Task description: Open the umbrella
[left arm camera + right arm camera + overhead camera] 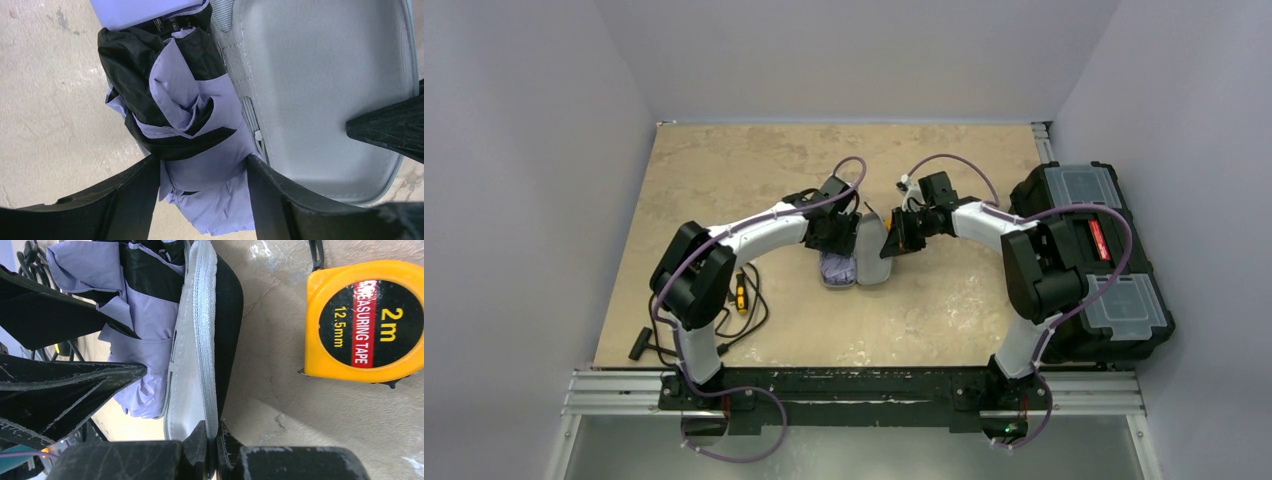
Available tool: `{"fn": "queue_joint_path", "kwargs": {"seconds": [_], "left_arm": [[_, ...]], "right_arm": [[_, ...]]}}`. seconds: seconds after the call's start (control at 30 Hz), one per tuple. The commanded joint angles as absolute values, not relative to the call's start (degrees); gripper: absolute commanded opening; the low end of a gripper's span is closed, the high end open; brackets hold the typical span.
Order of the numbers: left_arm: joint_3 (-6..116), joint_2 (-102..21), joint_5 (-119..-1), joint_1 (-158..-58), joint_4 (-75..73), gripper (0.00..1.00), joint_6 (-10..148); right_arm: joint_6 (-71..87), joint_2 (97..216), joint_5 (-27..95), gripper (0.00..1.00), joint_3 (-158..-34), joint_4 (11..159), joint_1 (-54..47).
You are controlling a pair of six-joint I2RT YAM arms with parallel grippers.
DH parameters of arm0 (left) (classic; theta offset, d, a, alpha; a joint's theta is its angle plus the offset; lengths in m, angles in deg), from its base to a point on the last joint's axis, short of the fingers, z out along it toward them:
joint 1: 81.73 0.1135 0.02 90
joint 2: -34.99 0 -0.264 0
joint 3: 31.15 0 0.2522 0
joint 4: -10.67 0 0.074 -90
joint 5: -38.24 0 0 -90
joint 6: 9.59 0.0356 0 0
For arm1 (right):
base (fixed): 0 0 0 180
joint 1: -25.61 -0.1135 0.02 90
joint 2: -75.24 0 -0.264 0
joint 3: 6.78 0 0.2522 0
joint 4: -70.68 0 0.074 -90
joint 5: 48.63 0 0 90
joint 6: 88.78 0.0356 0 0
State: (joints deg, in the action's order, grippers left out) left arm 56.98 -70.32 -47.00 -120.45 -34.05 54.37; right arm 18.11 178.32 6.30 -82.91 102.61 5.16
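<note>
Near the middle of the top view, one folded umbrella (838,268) lies in one open grey case (325,75). Left gripper (200,172) has its two fingers (130,200) apart with umbrella cloth between; squeezing or not, I cannot tell. Right gripper (211,435) pinches the case's rim tight. One yellow tape measure (365,320) sits at upper right of its view.

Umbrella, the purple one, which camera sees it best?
The left wrist view. The umbrella fills its middle, crumpled lavender and black cloth between the fingers of the left gripper. The right wrist view shows only one side beside the grey case lid. From the top view it is a small lavender patch near the left gripper.
</note>
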Motion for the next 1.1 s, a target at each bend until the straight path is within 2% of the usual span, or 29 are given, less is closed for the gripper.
{"fn": "queue_joint_path", "kwargs": {"seconds": [0.0, 0.13, 0.3, 0.4, 0.47, 0.5, 0.53, 0.6, 0.8, 1.07], "left_arm": [[58.2, -74.9, -47.0, -120.6, -33.1, 0.65, 52.5], [57.5, -75.0, -49.6, -120.4, -31.5, 0.68, 51.5], [58.3, -77.6, -46.2, -120.1, -34.3, 0.67, 49.9], [59.4, -79.9, -45.1, -120.2, -35.3, 0.61, 50.5], [60.4, -80.8, -44.8, -120.1, -36.7, 0.5, 51.3], [60.5, -80.5, -45.3, -120.0, -36.8, 0.32, 51.9], [60.4, -79.4, -45.6, -119.9, -36.5, 0.19, 52.7], [60.2, -76.2, -46.3, -119.9, -35.8, 0.02, 53.8], [58.3, -61.9, -53.2, -119.2, -29.2, 0.0, 56.0], [60.5, -54.9, -60.5, -110.6, -31.4, 0.0, 58.2]], "right_arm": [[18.2, 175.6, 5.4, 0.0, -82.6, 101.0, 4.8], [17.7, 175.9, 5.6, 0.0, -82.5, 101.1, 4.6], [17.3, 175.4, 5.3, 0.0, -82.6, 101.2, 4.4], [17.2, 174.9, 6.1, 0.0, -82.2, 101.1, 4.3], [17.1, 174.9, 7.2, 0.0, -81.9, 100.8, 4.3], [17.1, 174.9, 7.9, 0.0, -81.8, 100.6, 4.3], [17.2, 175.0, 8.9, 0.0, -81.8, 100.5, 4.3], [17.4, 175.1, 11.0, 0.0, -82.0, 100.0, 4.3], [18.8, 176.7, 16.0, 0.0, -83.9, 98.2, 4.3], [23.1, 183.7, 18.8, 0.0, -92.3, 96.9, 4.4]]}}
